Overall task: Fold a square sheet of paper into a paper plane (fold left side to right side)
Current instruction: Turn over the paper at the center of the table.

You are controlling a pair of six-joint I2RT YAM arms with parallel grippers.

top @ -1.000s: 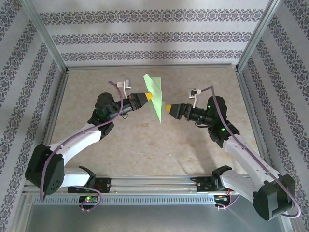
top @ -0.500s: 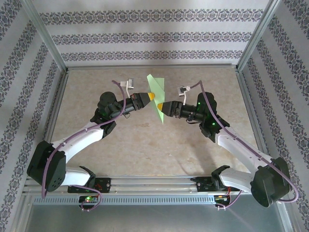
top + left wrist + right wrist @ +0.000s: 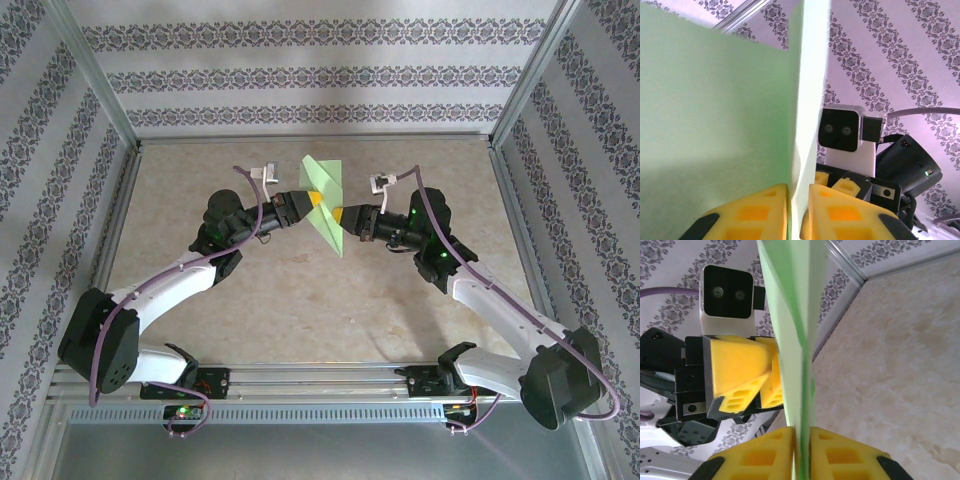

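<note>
Left side: left gripper (image 3: 311, 203), fingers (image 3: 755, 212) narrow with the paper's edge between them.
Centre: square sheet of paper (image 3: 326, 190), light green, already creased, stands upright in the air above the table (image 3: 250, 290), between both grippers.
Right side: right gripper (image 3: 341, 213), pads pressed onto the sheet's lower part, facing the left one.
Change: a second ago the right jaws stood wide and apart from the paper; now they pinch it.
Meaning: probably a hand-over or regrip before the next fold.
</note>
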